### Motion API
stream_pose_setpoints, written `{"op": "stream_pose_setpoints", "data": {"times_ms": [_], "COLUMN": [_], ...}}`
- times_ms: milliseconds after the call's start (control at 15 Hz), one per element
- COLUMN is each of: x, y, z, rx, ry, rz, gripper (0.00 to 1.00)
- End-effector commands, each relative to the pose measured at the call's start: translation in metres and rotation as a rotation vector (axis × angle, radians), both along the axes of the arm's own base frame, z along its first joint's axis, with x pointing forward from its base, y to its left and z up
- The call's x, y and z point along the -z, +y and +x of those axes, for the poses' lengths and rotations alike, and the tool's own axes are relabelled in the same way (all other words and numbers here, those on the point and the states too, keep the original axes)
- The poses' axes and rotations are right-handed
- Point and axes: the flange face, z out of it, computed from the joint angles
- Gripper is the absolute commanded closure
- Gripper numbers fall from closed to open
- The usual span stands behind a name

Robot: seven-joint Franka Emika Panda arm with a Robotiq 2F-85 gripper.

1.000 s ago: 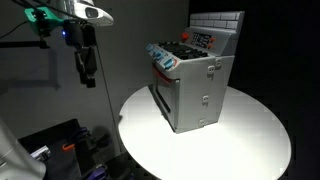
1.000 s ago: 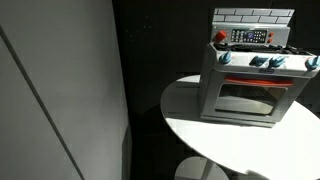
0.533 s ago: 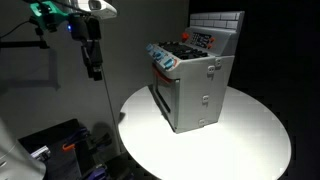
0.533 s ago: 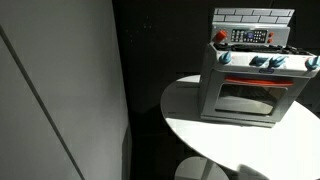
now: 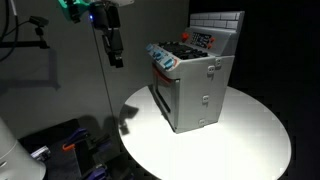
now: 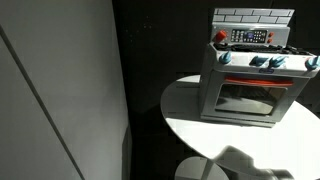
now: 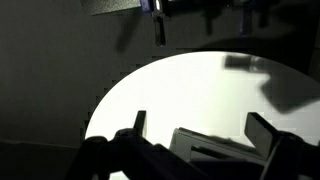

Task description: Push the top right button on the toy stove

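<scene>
The toy stove [image 5: 195,85] is a silver-grey box with a grey tiled back panel, a front door and red and black parts on top. It stands on the round white table [image 5: 230,150] and also shows in an exterior view [image 6: 255,80]. My gripper [image 5: 116,52] hangs in the air to the side of the stove, above the table's edge, clear of it. In the wrist view the two fingers [image 7: 205,128] stand apart with nothing between them, and the stove's lower front shows below them.
A dark wall or panel [image 6: 60,90] fills one side of an exterior view. Dark equipment with cables [image 5: 60,145] lies on the floor beside the table. A camera stand [image 5: 35,25] is at the back.
My gripper has moved sideways toward the stove and a little upward. Its shadow now falls on the table's near edge. The stove has not moved.
</scene>
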Motion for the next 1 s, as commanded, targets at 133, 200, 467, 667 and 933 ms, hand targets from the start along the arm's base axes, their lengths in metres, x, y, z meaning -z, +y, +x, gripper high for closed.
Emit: {"op": "stream_pose_setpoints", "data": {"times_ms": [133,200,467,667,933], "x": [-0.025,-0.030,-0.047,-0.060,-0.072], "y": [-0.010,-0.011,-0.019,-0.025,-0.032], "z": [0.062,0.071,0.109,0.135,0.164], "rx": [0.062,0.069,0.096,0.119,0.157], "ry": [-0.072,-0.091,-0.179,-0.253,-0.332], "rz": [0.063,0.076,0.131,0.138,0.130], "gripper": [0.00,0.00,0.00,0.00,0.00]}}
